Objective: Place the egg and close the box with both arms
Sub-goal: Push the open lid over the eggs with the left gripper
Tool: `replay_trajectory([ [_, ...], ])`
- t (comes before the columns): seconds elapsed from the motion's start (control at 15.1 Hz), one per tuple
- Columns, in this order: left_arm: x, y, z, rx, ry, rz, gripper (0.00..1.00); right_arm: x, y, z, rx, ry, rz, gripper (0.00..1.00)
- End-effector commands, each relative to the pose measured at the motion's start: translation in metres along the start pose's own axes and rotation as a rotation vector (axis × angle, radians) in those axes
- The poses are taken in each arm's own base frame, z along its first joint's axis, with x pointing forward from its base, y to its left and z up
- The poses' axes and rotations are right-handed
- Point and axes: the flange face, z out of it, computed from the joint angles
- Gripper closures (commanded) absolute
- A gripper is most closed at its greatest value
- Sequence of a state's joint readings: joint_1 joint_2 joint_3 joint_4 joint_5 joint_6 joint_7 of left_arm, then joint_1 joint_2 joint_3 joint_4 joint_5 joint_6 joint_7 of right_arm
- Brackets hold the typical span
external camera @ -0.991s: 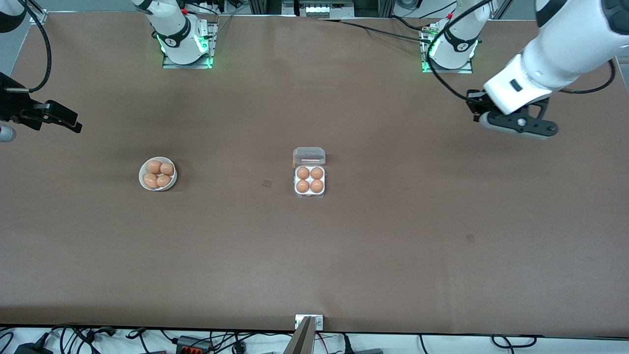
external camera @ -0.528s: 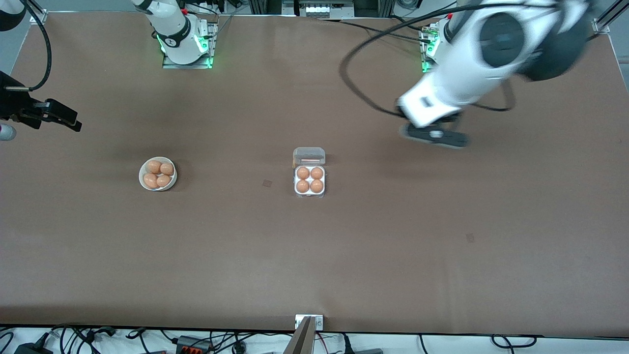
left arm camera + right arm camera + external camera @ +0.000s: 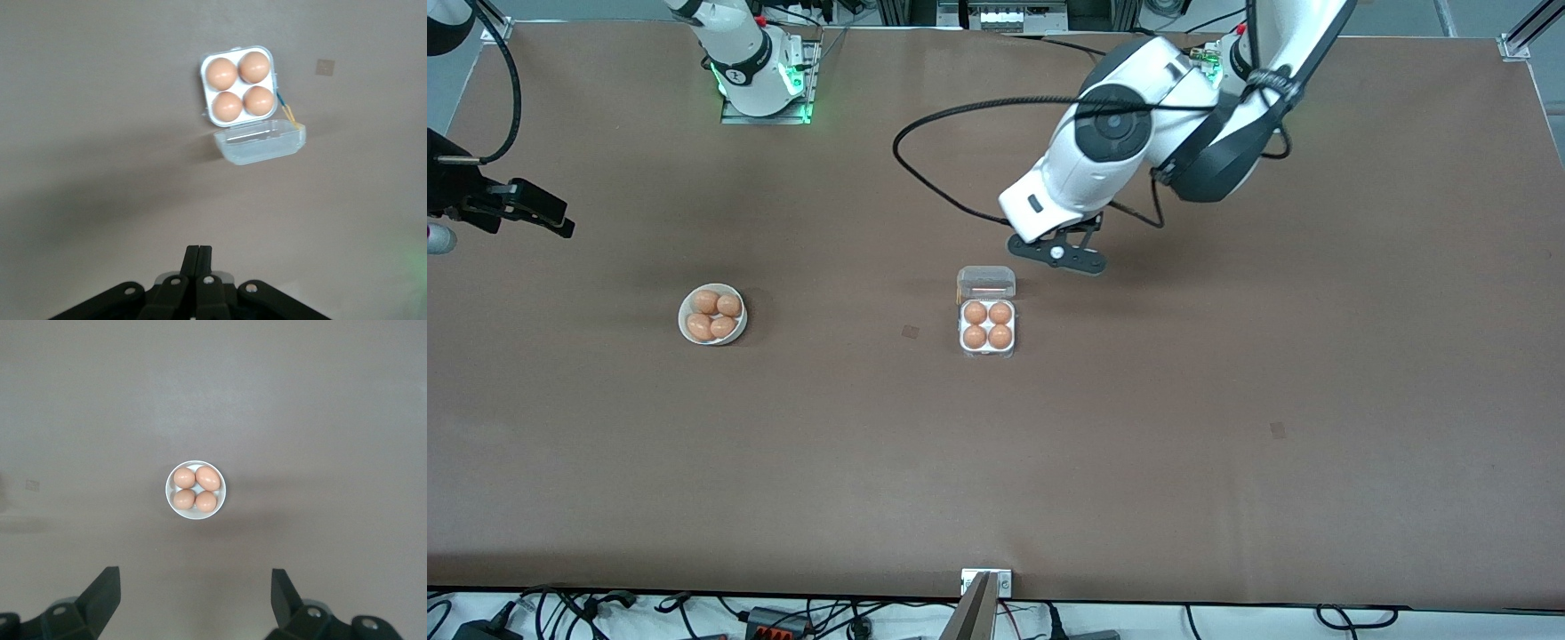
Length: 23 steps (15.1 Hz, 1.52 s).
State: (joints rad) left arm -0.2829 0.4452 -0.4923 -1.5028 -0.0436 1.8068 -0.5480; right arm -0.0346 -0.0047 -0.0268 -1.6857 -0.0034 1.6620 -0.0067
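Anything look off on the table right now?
Nothing stands out. The box sits square with its lid open and four eggs seated, and the bowl holds four eggs, none spilled. The left end effector, shut, hangs over the table beside the lid; the right end effector waits open.

The front camera looked down from high across the table (image 3: 1227, 498), bases at the frame's top. The left wrist camera faced down from fairly close, the box (image 3: 239, 87) in its upper centre, shared with the front view (image 3: 987, 324). The right wrist camera looked down from higher, the bowl (image 3: 195, 489) mid-frame, also shared
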Motion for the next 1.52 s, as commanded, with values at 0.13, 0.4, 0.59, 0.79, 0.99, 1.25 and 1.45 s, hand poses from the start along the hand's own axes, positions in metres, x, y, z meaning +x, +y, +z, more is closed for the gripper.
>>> replay_trajectory([
  [0.13,0.002,0.04,0.061,0.082,-0.022,-0.033,1.0,0.0,-0.002,-0.008,-0.017,0.03,-0.021,0.0],
  [0.4,-0.006,0.06,0.093,0.095,-0.049,-0.03,1.0,-0.001,-0.003,-0.008,-0.015,0.026,-0.039,0.0],
  [0.59,-0.004,0.073,0.112,0.073,-0.036,-0.029,1.0,-0.003,-0.003,-0.011,-0.012,0.026,-0.054,0.0],
  [0.79,0.008,0.077,0.133,0.051,-0.028,-0.057,1.0,-0.003,-0.004,-0.011,-0.009,0.028,-0.043,0.0],
  [0.99,0.015,0.076,0.154,0.088,-0.023,-0.043,1.0,-0.003,-0.004,-0.008,-0.008,0.023,-0.043,0.0],
  [1.25,0.018,0.079,0.173,0.102,-0.035,-0.036,1.0,-0.003,-0.004,-0.009,-0.009,0.023,-0.043,0.0],
  [1.45,0.026,0.074,0.177,0.092,-0.018,-0.047,1.0,-0.003,-0.004,-0.009,-0.009,0.023,-0.043,0.0],
])
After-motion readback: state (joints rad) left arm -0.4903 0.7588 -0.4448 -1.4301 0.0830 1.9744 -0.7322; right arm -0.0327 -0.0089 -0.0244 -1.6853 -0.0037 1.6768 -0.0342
